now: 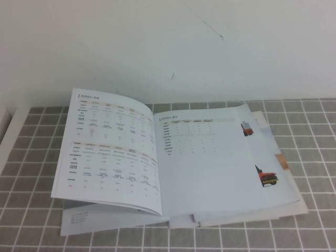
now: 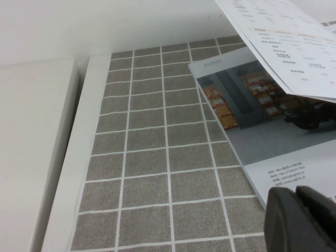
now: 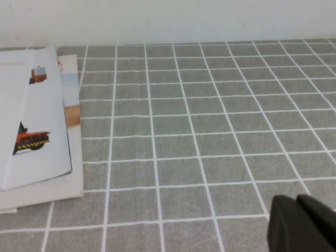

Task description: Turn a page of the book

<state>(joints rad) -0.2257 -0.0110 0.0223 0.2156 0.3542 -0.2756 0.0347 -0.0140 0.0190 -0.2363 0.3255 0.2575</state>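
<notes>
The book's [image 1: 173, 168] near edge lies closest; its raised left page [image 1: 113, 149] could flop back, while the left gripper [image 2: 302, 220] and right gripper [image 3: 302, 223] sit apart from it, closed and empty.

Grey tiled mat [image 1: 42, 173], white wall [image 1: 168, 47]

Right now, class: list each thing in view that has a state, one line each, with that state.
book: lying open on the tiled table.
page: left side, white tables up, raised off the cover.
left gripper: off the book's left corner, touching nothing.
right gripper: over bare tiles, right of the book.
</notes>
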